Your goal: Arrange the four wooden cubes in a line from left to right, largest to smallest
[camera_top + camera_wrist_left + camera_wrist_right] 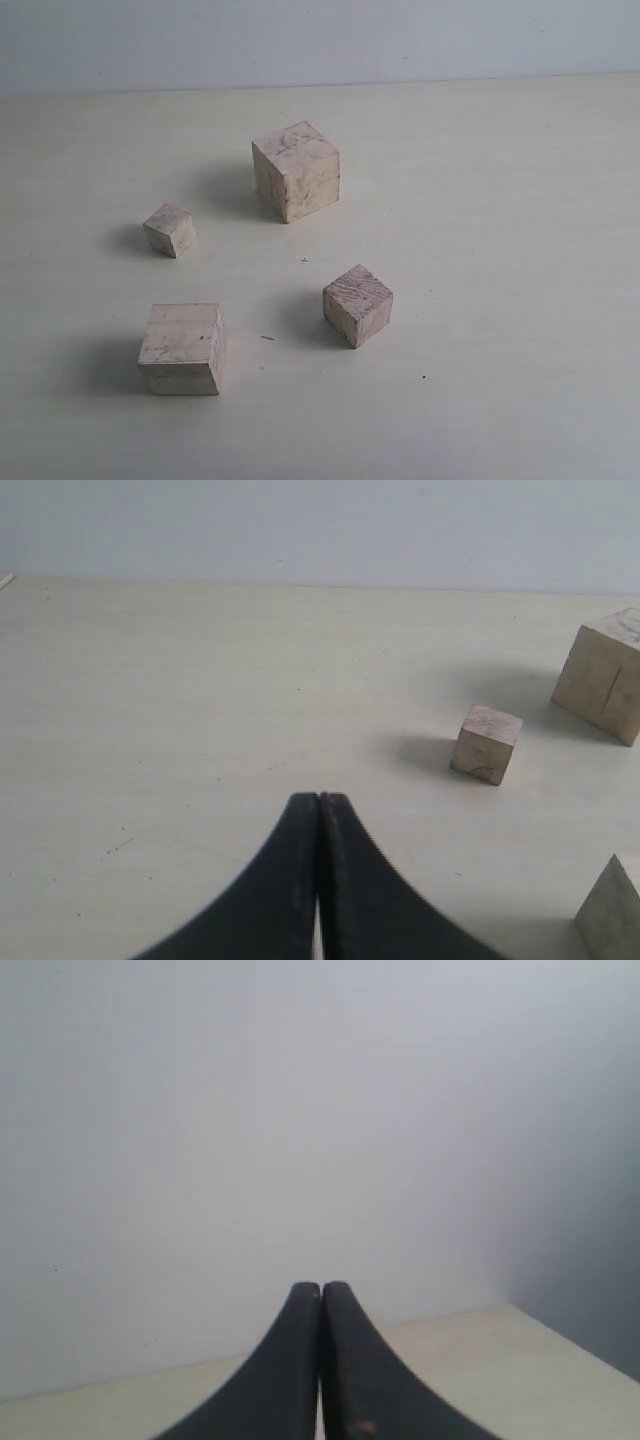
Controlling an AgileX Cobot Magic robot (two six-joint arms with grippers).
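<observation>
Four pale wooden cubes stand apart on the table. The largest cube point(296, 170) is at the back centre, the smallest cube point(169, 230) at the left. A second-largest cube point(182, 348) sits front left, and a smaller cube point(357, 304) right of centre. The left wrist view shows the smallest cube point(486, 743), part of the largest cube point(604, 678) and a corner of the front-left cube point(612, 918). My left gripper point(319, 798) is shut and holds nothing, short of the cubes. My right gripper point(320, 1287) is shut and empty, facing the wall. Neither gripper shows in the exterior view.
The pale table point(500, 200) ends at a white wall point(320, 40) at the back. In the right wrist view the table's edge point(560, 1335) runs by a corner of the wall. Small dark specks point(267, 338) dot the tabletop.
</observation>
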